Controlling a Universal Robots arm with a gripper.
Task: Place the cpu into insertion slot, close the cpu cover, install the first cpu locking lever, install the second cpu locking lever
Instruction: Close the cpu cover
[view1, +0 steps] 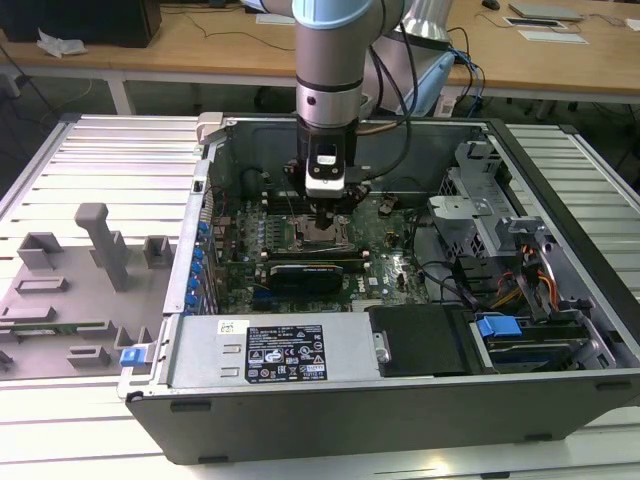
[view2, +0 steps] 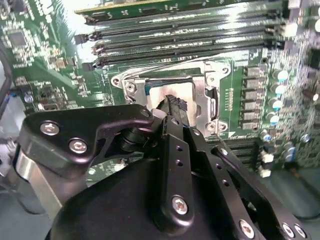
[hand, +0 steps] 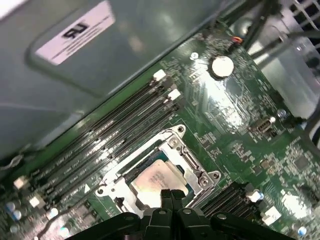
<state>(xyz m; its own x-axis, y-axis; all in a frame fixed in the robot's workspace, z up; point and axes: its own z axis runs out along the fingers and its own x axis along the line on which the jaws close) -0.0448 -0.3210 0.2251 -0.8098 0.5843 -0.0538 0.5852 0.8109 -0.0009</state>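
Tool (hand: 171, 196) pressed together, pinching nothing, hovering right over cpu (hand: 156, 181). We are seeing cpu lying in slot (view1: 318, 237), centre of exterior view. We are judging it light, stiff, fragile: gripping edges only.

Silver-grey arm (view1: 335, 60) carries a black gripper (view2: 172, 104) with silver screws (view2: 180, 204).

The room is bright, with light that falls from above. The ribbed table (view1: 70, 420) shines almost white, while the inside of the computer case (view1: 420, 150) is darker. In the first wrist view, white glare lies on the green motherboard (hand: 235, 115) and on the cpu (hand: 152, 180). In the second wrist view the black gripper (view2: 172, 102), close to the lens, looks soft and shadowed.
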